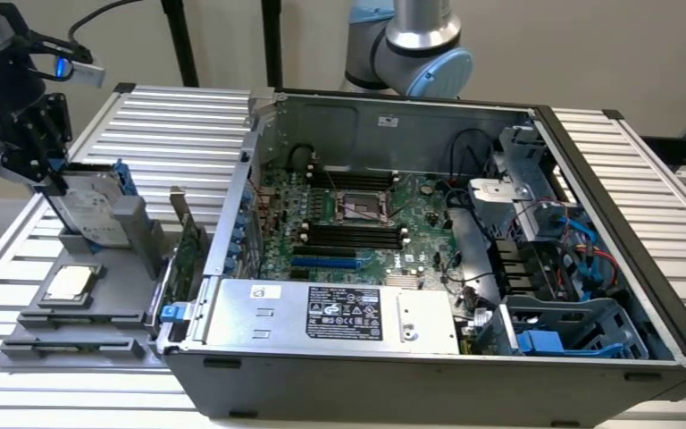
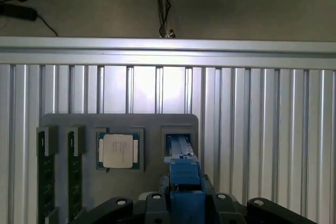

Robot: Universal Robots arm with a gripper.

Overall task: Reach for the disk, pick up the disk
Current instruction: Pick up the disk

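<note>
Looking at the exterior view, I see the end effector (image 1: 53, 181) right at the top edge of the disk (image 1: 90, 204), which stands upright in a slot of the grey holder (image 1: 111, 290) on the ribbed surface (image 1: 182, 112), beside the open computer case (image 1: 439, 380). From the wrist, the blue frame (image 2: 184, 174) sits centred against the end effector's black body. I cannot tell whether it has hold of the disk.

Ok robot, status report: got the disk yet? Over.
End effector at top edge of disk. Disk upright at grey holder. Nothing blocking.
</note>
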